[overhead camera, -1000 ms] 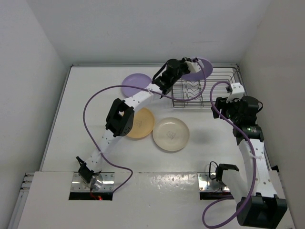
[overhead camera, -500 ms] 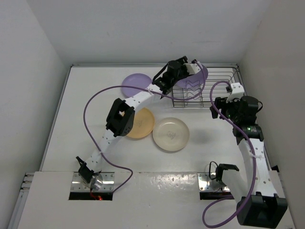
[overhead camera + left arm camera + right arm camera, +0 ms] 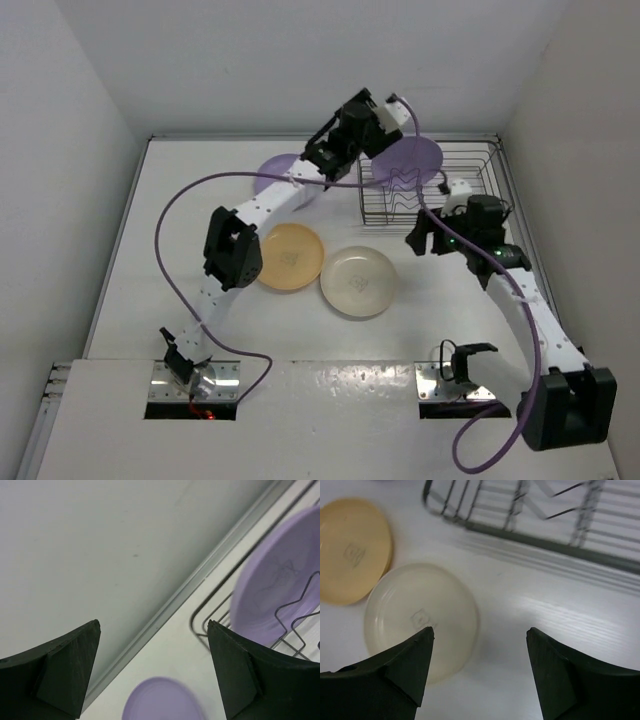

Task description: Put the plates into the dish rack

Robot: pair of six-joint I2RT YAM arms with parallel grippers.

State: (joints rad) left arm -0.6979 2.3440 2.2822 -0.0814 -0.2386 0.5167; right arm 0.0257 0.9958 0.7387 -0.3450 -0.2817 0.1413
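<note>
A: Loading the rack, then: which step is this?

B: Between plates, I'd say. 1 round lavender purple plastic plate (image 3: 410, 160) stands on edge among the dividers of the silver wire dish rack (image 3: 470, 172), upper right of the top view. The left gripper (image 3: 152, 625) hangs beside it, jaws spread wide, nothing between them.

A: And the other 3?

B: Flat on the white table (image 3: 160, 250). The second lavender plate (image 3: 160, 700) is at upper centre, and the orange-yellow plate (image 3: 288, 257) and the cream plate (image 3: 358, 281) lie side by side mid-frame.

A: Next move?

B: Probably the cream one. The right gripper (image 3: 480, 635) hovers over its edge, wide and empty. It would need to descend, pinch the rim, then tip the plate upright into a free slot.
</note>
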